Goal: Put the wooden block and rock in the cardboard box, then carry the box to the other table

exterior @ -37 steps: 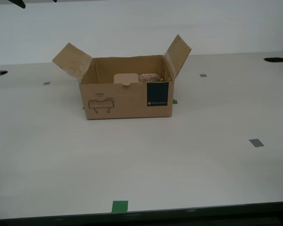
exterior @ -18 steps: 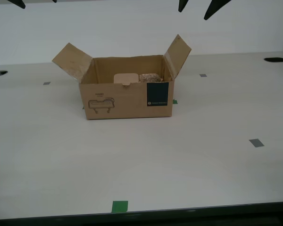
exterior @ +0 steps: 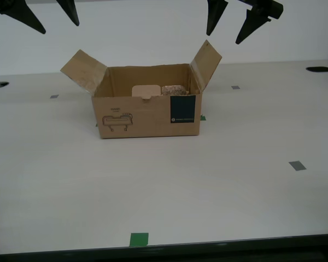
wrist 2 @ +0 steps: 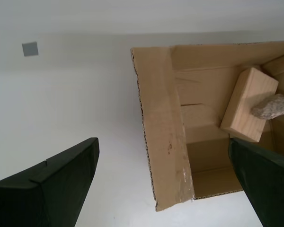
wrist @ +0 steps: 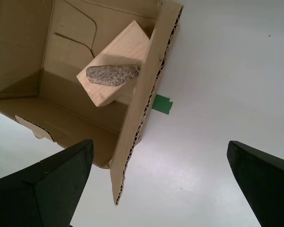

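Both hands hang wide open and empty above the cardboard box (exterior: 147,109) on the counter (exterior: 208,180). The first hand (exterior: 235,24) hovers over one raised flap, the second hand (exterior: 44,19) over the opposite flap. Inside the box, the rock (wrist: 112,75) lies on the wooden block (wrist: 118,59).

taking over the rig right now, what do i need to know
My first gripper: open, empty, above the box flap on the exterior view's right.
My second gripper: open, empty, above the flap on the exterior view's left.
The wooden block lies inside the cardboard box, with the rock on top of it. The box stands on the table, flaps open.
Done: both items loaded.
Left: grip the box and carry it to the other table, which is not in view.
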